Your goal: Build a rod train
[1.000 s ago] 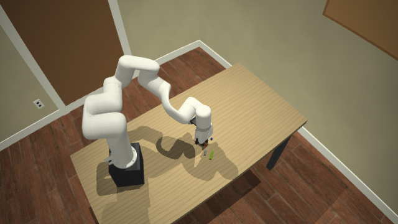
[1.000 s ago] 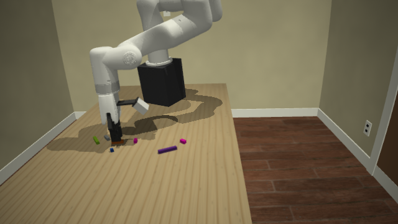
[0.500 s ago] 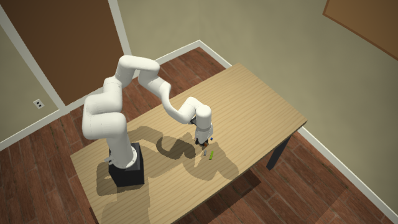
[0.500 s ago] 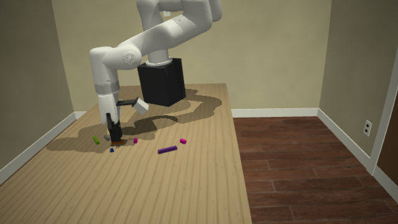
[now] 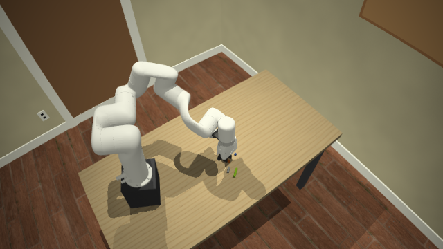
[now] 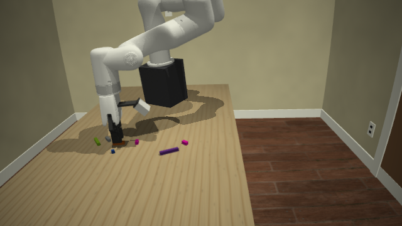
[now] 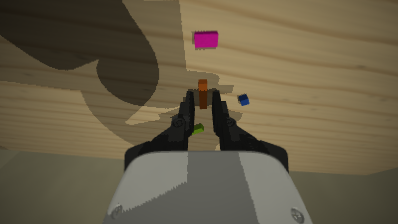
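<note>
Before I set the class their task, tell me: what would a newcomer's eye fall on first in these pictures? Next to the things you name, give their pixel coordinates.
The jointed white robot arm (image 5: pixel 226 129) (image 6: pixel 173 34) comes first, bending over the pale wooden table (image 5: pixel 277 104) (image 6: pixel 141 194). Next comes the long purple rod (image 6: pixel 169 151), lying between the end effector's side and the table's right edge in the exterior view. In the wrist view, an orange rod (image 5: pixel 228 160) (image 6: pixel 119 143) (image 7: pixel 202 85) draws the eye.
</note>
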Available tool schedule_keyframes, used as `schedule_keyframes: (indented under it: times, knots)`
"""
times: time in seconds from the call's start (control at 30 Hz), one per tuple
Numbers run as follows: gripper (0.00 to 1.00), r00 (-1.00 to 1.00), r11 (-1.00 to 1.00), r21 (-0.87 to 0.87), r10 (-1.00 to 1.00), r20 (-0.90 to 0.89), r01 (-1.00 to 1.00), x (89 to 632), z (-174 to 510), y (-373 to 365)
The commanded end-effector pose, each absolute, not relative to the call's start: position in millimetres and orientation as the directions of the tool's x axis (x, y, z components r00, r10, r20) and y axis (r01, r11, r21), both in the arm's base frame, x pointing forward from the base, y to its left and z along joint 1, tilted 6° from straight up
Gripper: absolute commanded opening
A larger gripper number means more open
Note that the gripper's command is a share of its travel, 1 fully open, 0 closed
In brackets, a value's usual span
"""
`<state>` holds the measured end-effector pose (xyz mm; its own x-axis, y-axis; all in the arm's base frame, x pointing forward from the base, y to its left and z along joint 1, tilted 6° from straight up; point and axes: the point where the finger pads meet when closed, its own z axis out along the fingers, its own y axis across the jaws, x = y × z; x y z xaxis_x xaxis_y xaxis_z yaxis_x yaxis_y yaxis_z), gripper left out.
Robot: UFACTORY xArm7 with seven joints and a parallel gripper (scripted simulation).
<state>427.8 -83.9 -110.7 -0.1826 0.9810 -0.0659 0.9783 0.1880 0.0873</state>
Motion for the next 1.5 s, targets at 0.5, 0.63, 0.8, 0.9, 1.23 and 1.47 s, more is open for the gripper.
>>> schedule_keyframes:
  times: [0.5,0.63,0.8,0.9,1.23,1.47]
  knots:
    - [0.24,-0.182,0.188,0.090,0.981,-0.067,0.978,429.0,-109.2,-84.2]
    - [0.24,-0.182,0.188,0.090,0.981,-0.067,0.978,429.0,-110.0,-84.2]
    - [0.24,-0.182,0.188,0.090,0.981,-0.067,0.978,429.3,-112.8,-84.4]
    - [0.24,-0.182,0.188,0.090,0.981,-0.067,0.978,429.4,-113.6,-84.4]
    - [0.24,-0.182,0.188,0.090,0.981,-0.067,0.978,430.2,-121.4,-84.8]
    - [0.24,-0.182,0.188,0.090,0.981,-0.067,0.978,430.4,-123.1,-84.9]
